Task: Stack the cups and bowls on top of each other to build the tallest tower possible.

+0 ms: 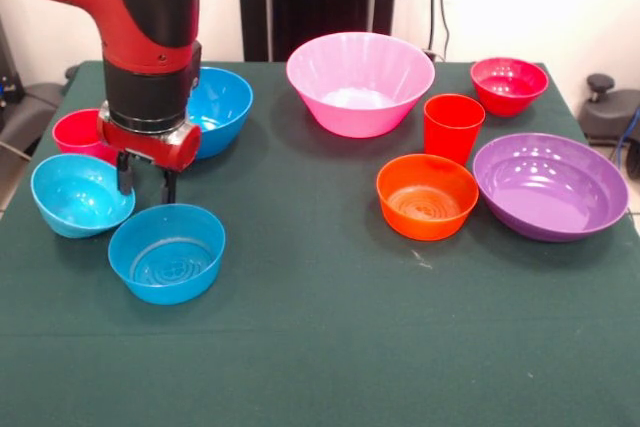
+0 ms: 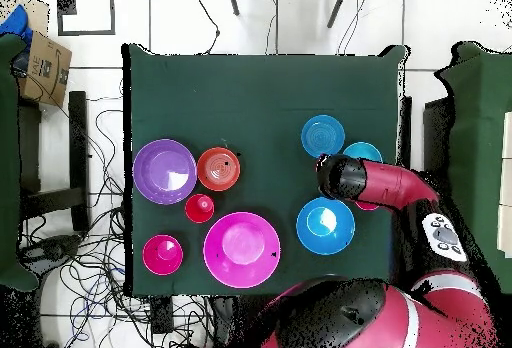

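Glossy plastic bowls (image 1: 545, 185) and cup (image 1: 452, 127) (all smooth) on matt cloth-covered table (image 1: 320, 347).

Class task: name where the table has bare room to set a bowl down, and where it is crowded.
Free: the near strip of the table, and the lane between the small blue bowl and orange bowl. Crowded: around the end effector, and beside the purple bowl.

Green-clothed table (image 1: 320, 347) with scattered bowls (image 1: 360, 82) and cups (image 1: 453, 127).
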Robot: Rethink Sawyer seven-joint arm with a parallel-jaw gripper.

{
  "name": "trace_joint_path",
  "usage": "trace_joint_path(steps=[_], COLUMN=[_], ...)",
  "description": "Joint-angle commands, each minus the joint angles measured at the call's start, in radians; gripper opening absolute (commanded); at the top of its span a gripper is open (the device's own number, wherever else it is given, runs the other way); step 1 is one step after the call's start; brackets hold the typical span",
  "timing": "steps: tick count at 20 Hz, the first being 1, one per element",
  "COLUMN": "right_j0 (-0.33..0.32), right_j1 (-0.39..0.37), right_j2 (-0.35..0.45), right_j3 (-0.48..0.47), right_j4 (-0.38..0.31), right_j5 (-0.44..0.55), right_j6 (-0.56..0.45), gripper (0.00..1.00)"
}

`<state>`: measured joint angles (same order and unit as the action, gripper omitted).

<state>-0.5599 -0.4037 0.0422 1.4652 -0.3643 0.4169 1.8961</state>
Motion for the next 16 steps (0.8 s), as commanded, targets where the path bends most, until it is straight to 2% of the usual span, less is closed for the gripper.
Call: trace_joint_path(steps=[1, 6, 16], right_j0=[0.046, 0.059, 0.139], right_j1=[0.016, 0.011, -0.019], right_j2=[0.074, 0.096, 0.059], right_j3=[-0.02, -0.071, -0.144], right_j4=[-0.123, -0.235, -0.4], right_j5=[0.016, 0.066, 0.161], right_j6=[-0.132, -0.275, -0.322], gripper=[1.0, 1.0, 1.0])
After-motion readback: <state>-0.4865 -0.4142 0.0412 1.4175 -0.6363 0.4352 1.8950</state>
